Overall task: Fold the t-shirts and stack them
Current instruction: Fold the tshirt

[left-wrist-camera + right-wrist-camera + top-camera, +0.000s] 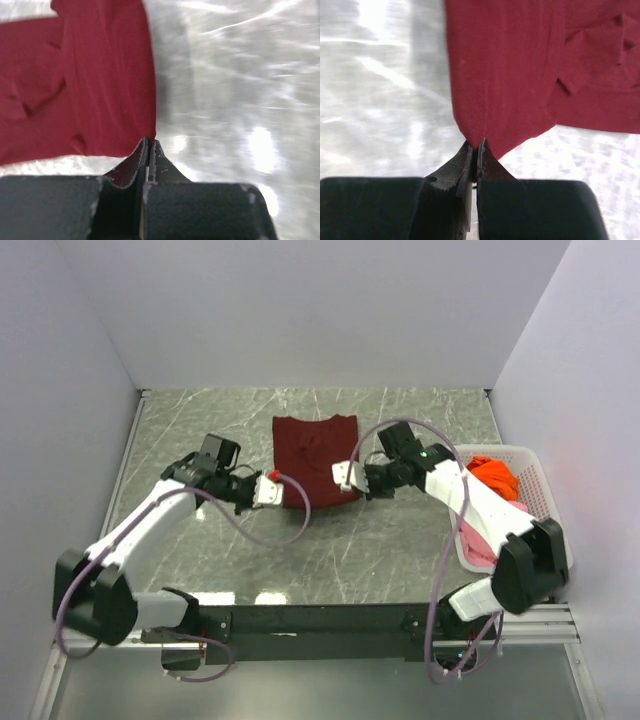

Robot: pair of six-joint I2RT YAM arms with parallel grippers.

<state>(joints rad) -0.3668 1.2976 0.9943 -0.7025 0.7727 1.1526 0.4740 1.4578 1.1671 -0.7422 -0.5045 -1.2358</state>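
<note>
Maroon t-shirt (315,455) lies spread on the grey marbled table (200,430), to the left of the white perforated basket (545,475) and apart from it, folded into a rough rectangle with a few creases across its top. Both arms reach in toward its near edge. The left gripper (268,490), the one farther from the basket, has its jaws pressed together on the shirt's near corner on the side away from the basket. In the left wrist view the dark fingertips (142,155) meet with a sliver of maroon cloth pinched between them, and the corner is held well up off the table. The right gripper (345,476), between the shirt and the basket, is clamped on the shirt's basket-side edge close to the near corner. The right wrist view shows the cloth drawn into a point that ends in the closed fingertips (465,160), with a folded sleeve lying flat on the far part of the shirt. Inside the basket, an orange t-shirt (495,475) is bunched at the far end and a pink t-shirt (478,540) sits toward the near end, partly hidden behind the right arm's white forearm.
</note>
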